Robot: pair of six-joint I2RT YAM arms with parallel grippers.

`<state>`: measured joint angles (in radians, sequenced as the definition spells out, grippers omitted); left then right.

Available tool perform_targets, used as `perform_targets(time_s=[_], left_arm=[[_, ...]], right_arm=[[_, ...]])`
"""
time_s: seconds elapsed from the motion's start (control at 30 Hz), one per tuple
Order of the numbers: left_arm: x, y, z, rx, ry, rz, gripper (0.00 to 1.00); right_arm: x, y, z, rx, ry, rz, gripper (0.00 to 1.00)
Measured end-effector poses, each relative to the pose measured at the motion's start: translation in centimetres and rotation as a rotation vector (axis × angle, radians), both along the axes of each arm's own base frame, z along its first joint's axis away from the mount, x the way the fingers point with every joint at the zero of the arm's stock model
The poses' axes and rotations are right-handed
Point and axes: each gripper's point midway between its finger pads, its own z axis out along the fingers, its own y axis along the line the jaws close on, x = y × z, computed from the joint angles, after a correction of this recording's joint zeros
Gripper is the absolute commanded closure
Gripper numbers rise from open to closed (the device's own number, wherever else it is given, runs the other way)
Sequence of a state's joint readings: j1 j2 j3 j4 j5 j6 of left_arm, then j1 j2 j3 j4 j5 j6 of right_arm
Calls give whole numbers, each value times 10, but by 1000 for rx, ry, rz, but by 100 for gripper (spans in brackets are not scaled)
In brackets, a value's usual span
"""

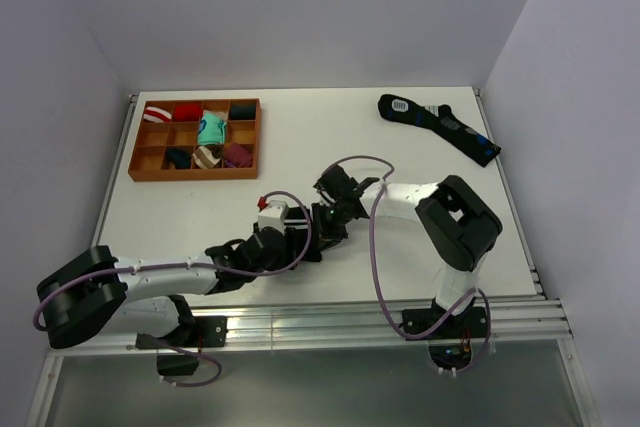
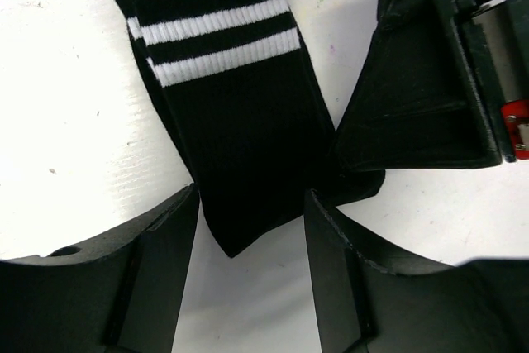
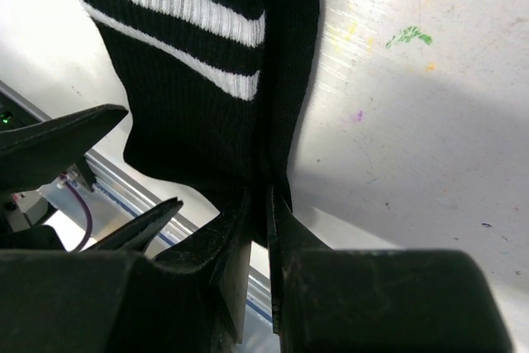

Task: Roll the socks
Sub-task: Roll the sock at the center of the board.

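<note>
A white bench [image 1: 300, 147] fills the top view, walled on three sides. Two black-and-white robot arms are bolted at its near edge: the left arm [image 1: 150, 277] lies low and reaches toward the middle, and the right arm [image 1: 455, 217] bends back leftward to meet it. At the far left stands a brown wooden tray [image 1: 195, 176] divided into compartments, several holding small colourful rolled sock bundles [image 1: 210, 130]. At the far right a long dark sock with blue marks and a white patch [image 1: 440, 127] lies flat, well apart from everything else.

The black knit sock with two white stripes around its cuff [image 2: 240, 138] lies on the bench in the near middle, between the two hands. In the left wrist view, a second striped layer shows along its left edge.

The right hand [image 3: 258, 204] is pinched narrow on one edge of the black knit sock, with the fabric caught between its two fingers. The left hand [image 2: 248, 221] stands wide, its fingers [image 2: 165, 245] set on either side of the sock's pointed lower corner and not clamping it. Whether they touch the fabric I cannot tell. The two hands sit just beside each other.
</note>
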<state>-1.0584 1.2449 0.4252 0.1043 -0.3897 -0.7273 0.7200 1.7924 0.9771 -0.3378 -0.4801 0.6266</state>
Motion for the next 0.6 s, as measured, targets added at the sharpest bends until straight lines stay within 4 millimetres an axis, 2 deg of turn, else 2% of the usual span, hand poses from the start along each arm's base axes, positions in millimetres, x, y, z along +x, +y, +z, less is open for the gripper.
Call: perform_targets(time_s=[0.13,0.3,0.53,0.6], left_arm=[[-1,1,-1,-27,2,12,39],[-9,11,-12,-71,19,42,36],[-10,7,-9,-148,11,49,32],[-10,5,-8,-160,7,45,33]], right_arm=[[1,0,-1,-13,6,10,82],[1,1,-1,-25,22,23,82],[1,2,-1,-38,46,41,82],[1,2,-1,-41,52,44,82]])
